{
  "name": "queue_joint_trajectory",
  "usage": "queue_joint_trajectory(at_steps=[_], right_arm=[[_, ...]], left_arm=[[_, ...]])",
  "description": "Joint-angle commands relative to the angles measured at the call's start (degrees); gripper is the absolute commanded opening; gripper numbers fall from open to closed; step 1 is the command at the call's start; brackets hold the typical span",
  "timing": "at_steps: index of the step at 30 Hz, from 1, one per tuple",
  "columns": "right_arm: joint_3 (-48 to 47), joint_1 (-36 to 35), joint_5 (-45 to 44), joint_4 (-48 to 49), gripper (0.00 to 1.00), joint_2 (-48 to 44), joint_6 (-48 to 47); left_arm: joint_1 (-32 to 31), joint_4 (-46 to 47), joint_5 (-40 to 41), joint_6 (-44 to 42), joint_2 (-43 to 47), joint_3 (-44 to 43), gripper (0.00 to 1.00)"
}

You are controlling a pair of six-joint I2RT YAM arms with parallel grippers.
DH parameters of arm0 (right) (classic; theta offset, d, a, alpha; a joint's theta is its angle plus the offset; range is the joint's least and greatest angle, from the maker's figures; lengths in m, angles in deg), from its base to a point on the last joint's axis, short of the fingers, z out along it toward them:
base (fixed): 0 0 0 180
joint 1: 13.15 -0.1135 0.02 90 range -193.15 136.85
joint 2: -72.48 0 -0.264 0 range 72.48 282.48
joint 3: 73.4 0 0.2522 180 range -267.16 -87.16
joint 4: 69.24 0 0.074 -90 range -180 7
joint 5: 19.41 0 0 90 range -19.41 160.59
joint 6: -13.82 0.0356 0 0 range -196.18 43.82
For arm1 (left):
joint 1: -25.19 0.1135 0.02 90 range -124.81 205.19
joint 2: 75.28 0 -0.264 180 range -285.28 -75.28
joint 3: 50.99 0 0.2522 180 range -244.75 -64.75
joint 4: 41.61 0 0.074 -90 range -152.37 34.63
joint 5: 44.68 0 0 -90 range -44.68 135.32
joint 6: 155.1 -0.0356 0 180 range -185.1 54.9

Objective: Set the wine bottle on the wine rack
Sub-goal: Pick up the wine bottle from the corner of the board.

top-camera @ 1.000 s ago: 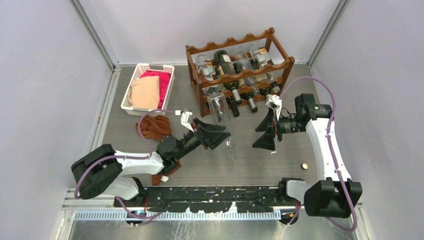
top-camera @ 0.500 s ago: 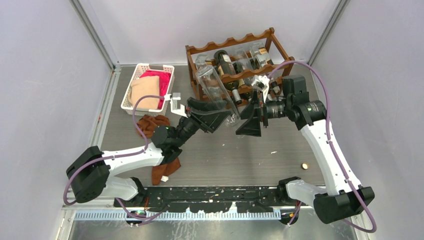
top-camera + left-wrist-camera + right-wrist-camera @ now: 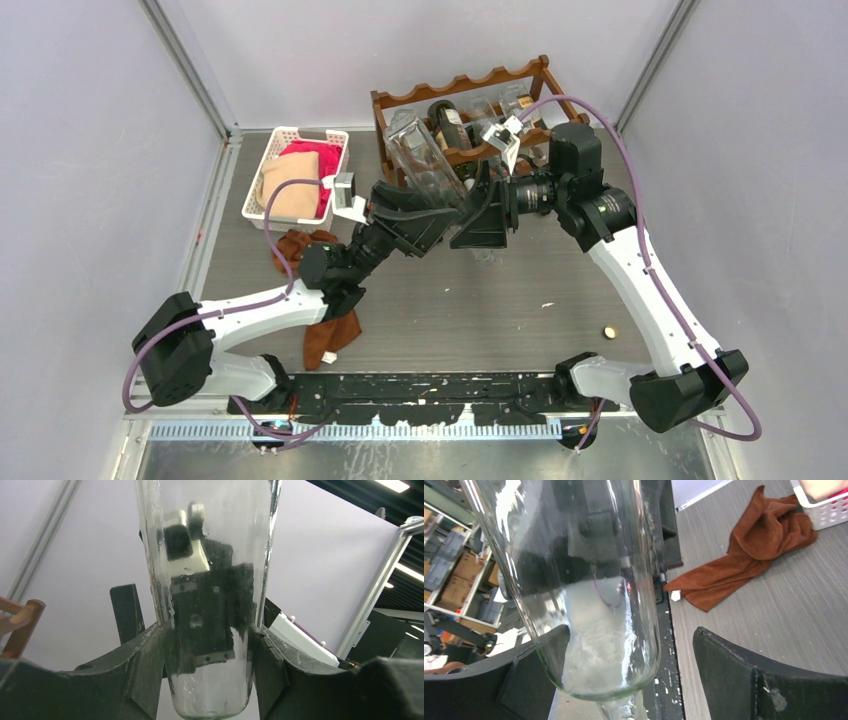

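Lifted since earlier: clear glass wine bottle (image 3: 415, 160), upper centre, clenched by left tool (image 3: 425, 215) for carrying; right tool (image 3: 478, 215) gaped alongside.

Left gripper (image 3: 210, 652) had the clear bottle (image 3: 210, 540) pinched, with black fingers (image 3: 137, 667) tight on both sides of the glass. The bottle ran straight up out of frame. Through the bottle showed dark, blurred hardware with a white block. A black plate (image 3: 125, 612) stood just left of the bottle, a wooden rack (image 3: 20, 622) corner sat far left, and a metal post (image 3: 380, 575) leaned well right.
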Motion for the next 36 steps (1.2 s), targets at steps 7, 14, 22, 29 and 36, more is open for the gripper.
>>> queue_joint_trajectory(at_steps=[7,14,22,29,36], right_arm=[[-3.4,-1.7,3.3,8.9,0.83,0.0,10.3],[-3.0,-1.7,2.8,9.5,0.31,0.0,10.0],[-2.9,-1.7,2.9,9.4,0.01,0.2,8.8],[-1.5,-1.7,2.7,8.6,0.01,0.4,6.9],[-1.0,-1.8,1.1,2.5,0.01,0.7,-0.1]], left_arm=[[0.9,6.8,-1.5,2.2,2.3,-3.3,0.00],[1.2,6.8,-0.4,2.4,2.3,-3.0,0.00],[1.2,6.8,7.2,2.8,4.1,2.0,0.63],[2.7,6.7,9.6,1.8,6.7,5.8,0.89],[5.2,1.9,10.4,3.0,7.9,6.1,0.88]])
